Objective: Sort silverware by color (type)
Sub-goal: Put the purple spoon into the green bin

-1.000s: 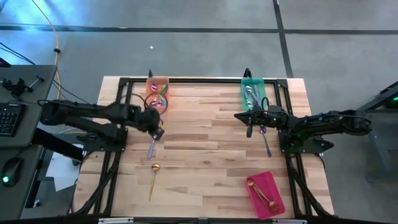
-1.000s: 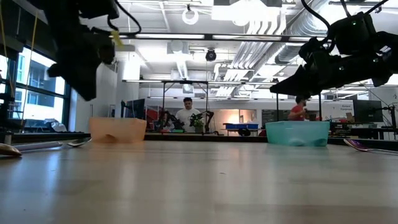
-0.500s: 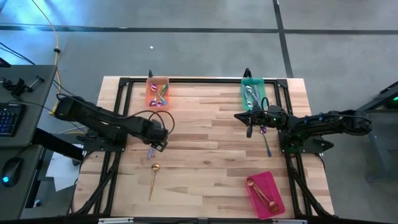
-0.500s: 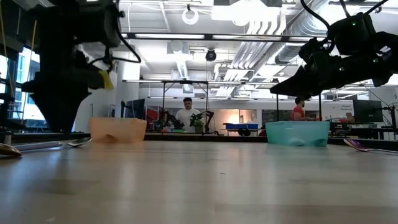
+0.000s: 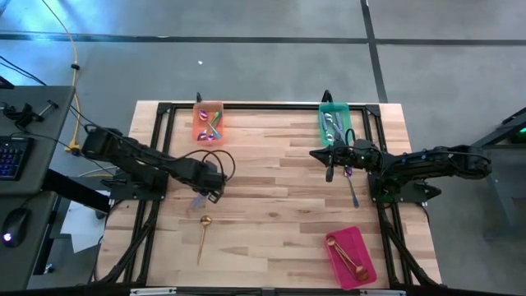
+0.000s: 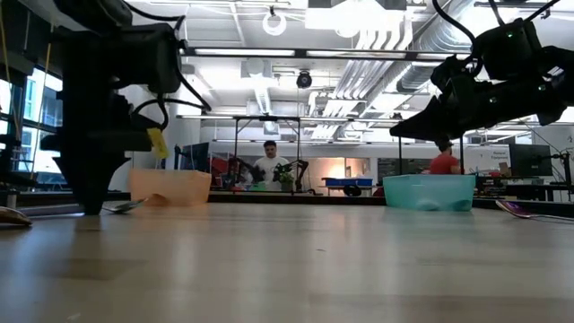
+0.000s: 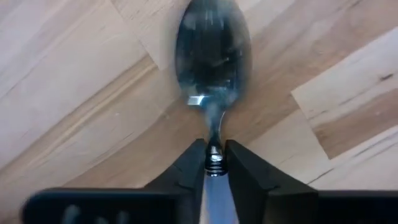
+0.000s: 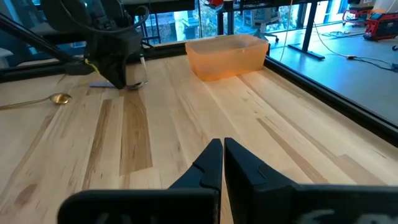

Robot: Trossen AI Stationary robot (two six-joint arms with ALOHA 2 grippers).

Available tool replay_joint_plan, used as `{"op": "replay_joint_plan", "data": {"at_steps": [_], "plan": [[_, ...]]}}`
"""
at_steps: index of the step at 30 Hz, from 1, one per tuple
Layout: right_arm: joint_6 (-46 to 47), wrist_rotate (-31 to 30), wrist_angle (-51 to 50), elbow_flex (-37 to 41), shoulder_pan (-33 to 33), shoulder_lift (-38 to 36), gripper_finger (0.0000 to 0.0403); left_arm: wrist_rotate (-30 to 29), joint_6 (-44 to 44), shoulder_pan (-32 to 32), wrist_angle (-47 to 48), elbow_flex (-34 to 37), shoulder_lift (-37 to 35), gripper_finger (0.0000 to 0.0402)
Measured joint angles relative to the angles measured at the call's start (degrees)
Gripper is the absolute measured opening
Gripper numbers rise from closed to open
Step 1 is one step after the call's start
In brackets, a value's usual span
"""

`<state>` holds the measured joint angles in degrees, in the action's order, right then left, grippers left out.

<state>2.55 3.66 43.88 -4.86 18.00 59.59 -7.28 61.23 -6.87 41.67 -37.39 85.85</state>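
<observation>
Left pincer (image 7: 213, 163) clamped on spoon (image 7: 212, 56) neck at desk (image 5: 271, 181). Next: lift, carry to matching tray. Right pincer (image 8: 222, 158) closed, idle.

— What do you have behind your tabletop (image 5: 271, 189)?

— You look into an open workshop: exposed ducts (image 6: 395, 36) and white ceiling lights (image 6: 274, 23) overhead, windows (image 6: 36, 126) at one side.

— And around you?

— A grey concrete floor (image 5: 246, 66), a side desk (image 5: 25, 164) with a keyboard (image 5: 10, 156) and mouse (image 5: 16, 222). A person (image 6: 269, 163) stands far back.
</observation>
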Motion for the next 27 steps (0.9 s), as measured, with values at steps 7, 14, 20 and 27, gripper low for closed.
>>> {"op": "replay_joint_plan", "data": {"at_steps": [7, 14, 20, 27], "plan": [[0.22, 0.03, 0.04, 0.0, 0.0, 0.0, 0.0, -8.95, -4.85, 0.36, -7.47, 1.21, -4.67, 0.0018], [1.99, 0.1, 1.19, 0.0, -0.04, 0.01, 0.0, -5.77, -17.02, 5.19, -43.32, 9.68, -8.6, 0.0003], [5.34, 1.77, 1.97, 0.0, -0.07, 0.02, 0.0, 0.76, -22.96, 11.01, -70.01, 16.25, -6.66, 0.0003], [13.8, -0.34, -0.25, -1.31, -2.19, 0.09, 0.0033, 1.43, -29.64, 11.66, -69.04, 16.39, -6.72, 0.0002]]}}
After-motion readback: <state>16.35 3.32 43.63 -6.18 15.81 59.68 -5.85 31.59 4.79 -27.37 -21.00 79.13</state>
